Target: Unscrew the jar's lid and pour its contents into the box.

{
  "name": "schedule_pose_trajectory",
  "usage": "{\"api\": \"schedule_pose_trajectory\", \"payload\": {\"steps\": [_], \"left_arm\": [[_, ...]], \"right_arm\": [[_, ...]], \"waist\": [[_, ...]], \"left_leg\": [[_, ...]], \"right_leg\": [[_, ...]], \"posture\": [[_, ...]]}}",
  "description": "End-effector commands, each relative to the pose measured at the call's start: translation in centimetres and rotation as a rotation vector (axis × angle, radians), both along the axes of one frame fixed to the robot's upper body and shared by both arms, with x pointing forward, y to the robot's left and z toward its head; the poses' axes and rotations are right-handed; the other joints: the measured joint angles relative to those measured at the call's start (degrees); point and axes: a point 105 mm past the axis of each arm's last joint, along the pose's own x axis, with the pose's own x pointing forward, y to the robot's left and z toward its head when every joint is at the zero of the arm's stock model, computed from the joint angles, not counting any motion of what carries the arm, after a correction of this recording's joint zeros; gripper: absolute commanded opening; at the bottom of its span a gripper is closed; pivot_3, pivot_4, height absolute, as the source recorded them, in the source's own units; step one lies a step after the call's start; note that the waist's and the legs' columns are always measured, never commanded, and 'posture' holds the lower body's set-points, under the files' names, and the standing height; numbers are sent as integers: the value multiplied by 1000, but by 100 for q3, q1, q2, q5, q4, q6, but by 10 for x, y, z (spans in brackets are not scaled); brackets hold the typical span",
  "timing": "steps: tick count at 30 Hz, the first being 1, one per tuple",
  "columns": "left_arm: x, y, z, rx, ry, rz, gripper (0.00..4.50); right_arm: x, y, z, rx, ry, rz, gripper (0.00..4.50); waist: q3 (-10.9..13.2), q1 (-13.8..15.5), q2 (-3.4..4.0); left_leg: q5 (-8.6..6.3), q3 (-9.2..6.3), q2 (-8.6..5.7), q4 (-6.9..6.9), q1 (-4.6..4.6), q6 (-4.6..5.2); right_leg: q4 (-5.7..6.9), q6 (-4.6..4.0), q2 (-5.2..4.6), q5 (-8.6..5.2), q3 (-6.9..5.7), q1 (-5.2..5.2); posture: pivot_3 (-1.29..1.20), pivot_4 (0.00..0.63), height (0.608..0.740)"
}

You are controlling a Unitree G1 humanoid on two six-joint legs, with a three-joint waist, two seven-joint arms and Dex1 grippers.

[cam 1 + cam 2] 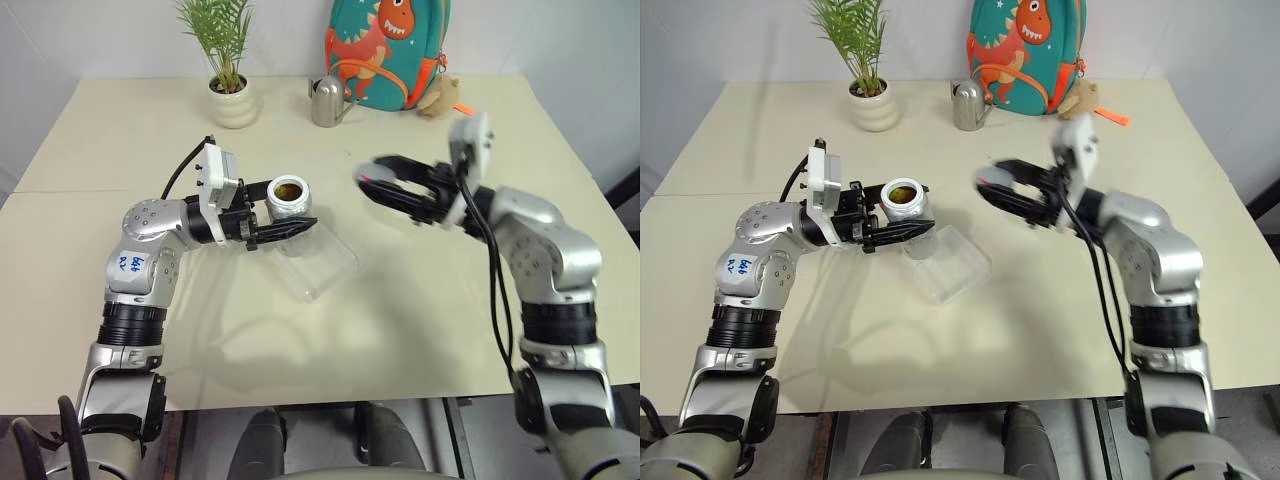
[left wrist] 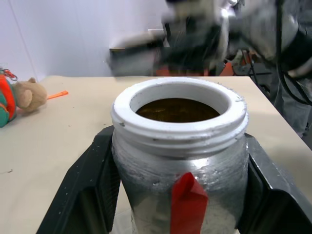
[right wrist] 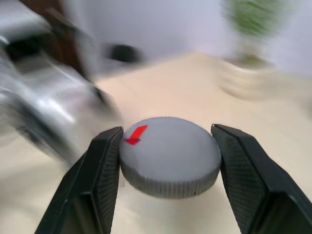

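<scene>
Left eye view showed a beige desk (image 1: 420, 330) against a white wall; the left gripper (image 1: 285, 229) clamped the open silvery red-striped jar (image 1: 288, 199) over the clear square plastic box (image 1: 322, 262) mid-desk. Right wrist view showed the right gripper (image 3: 165, 161) pinching the round grey red-patched lid (image 3: 169, 155)

Silver arms, black joints, black claws (image 1: 300, 228), looping cables

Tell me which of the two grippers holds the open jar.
The left gripper grips the open jar above the box; the right gripper holds only the removed lid.
</scene>
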Motion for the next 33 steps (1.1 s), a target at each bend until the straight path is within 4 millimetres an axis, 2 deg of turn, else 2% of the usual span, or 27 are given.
{"api": "schedule_pose_trajectory", "payload": {"steps": [1, 4, 8, 9, 11, 12, 17, 23, 28, 31, 33], "left_arm": [[-2, 4, 17, -27, -53, -2, 2512], [0, 4, 20, -31, -51, -2, 2512], [1, 2, 23, -40, -36, -10, 2512], [1, 2, 24, -40, -36, -12, 2512], [1, 2, 25, -37, -35, -14, 2512], [1, 2, 25, -33, -36, -14, 2512], [2, 4, 28, -51, -36, 7, 2512], [8, 20, 30, -22, -41, 57, 2512], [18, 42, 26, 112, -47, 104, 2512], [25, 45, 22, 170, -100, 148, 2512], [33, 45, 18, 191, -107, 195, 2512]], "right_arm": [[5, -34, -20, -24, -66, -176, 2588], [5, -52, -51, -21, -31, -272, 2588], [-4, -54, -86, -121, -14, -276, 2588], [-6, -52, -86, -84, -4, -269, 2588], [-11, -49, -82, -15, 5, -257, 2588], [-15, -49, -80, 30, 37, -242, 2903], [-31, -60, -69, 48, 20, -268, 4466], [-62, -62, -31, 26, 3, -181, 4466], [-85, -40, -7, -52, 8, -26, 4466], [-87, -30, -1, -98, -27, 3, 4466], [-88, -28, -3, -119, -24, 28, 4466]], "waist": [[0, -26, 0], [0, -45, 0], [0, -40, 1], [0, -39, 1], [0, -40, 1], [0, -40, 1], [0, -4, 1], [1, 2, 2], [1, -28, 2], [1, -1, 2], [1, 22, 1]], "left_leg": [[0, 3, 0, 0, 1, 0], [0, 7, 1, -4, 9, 1], [0, 10, 0, 5, 10, 0], [0, 10, 0, 6, 13, 0], [0, 10, 1, 5, 17, 0], [0, 10, 1, 5, 18, 0], [0, 10, 0, 4, 17, -1], [-1, 10, 0, 3, 15, 1], [-2, 10, 1, 2, 26, 4], [-2, 10, 1, 4, 27, 4], [-2, 10, 0, 6, 24, 4]], "right_leg": [[0, 0, 0, 0, 1, -1], [2, 1, 2, 1, 5, 0], [9, 2, 2, 2, 12, 1], [9, 3, 2, 2, 13, 3], [7, 3, 3, 2, 13, 6], [8, 3, 3, 2, 14, 6], [9, 3, 2, 2, 15, 9], [-1, 5, 2, 3, 15, 12], [-17, 0, 6, 2, 15, 13], [-17, -2, 4, 1, 16, 15], [-25, 1, 4, 4, 16, 18]], "posture": [[0, 150, 740], [0, 150, 740], [0, 150, 740], [0, 150, 740], [0, 150, 740], [0, 150, 740], [0, 150, 740], [0, 150, 740], [0, 150, 740], [0, 150, 740], [0, 150, 740]]}}
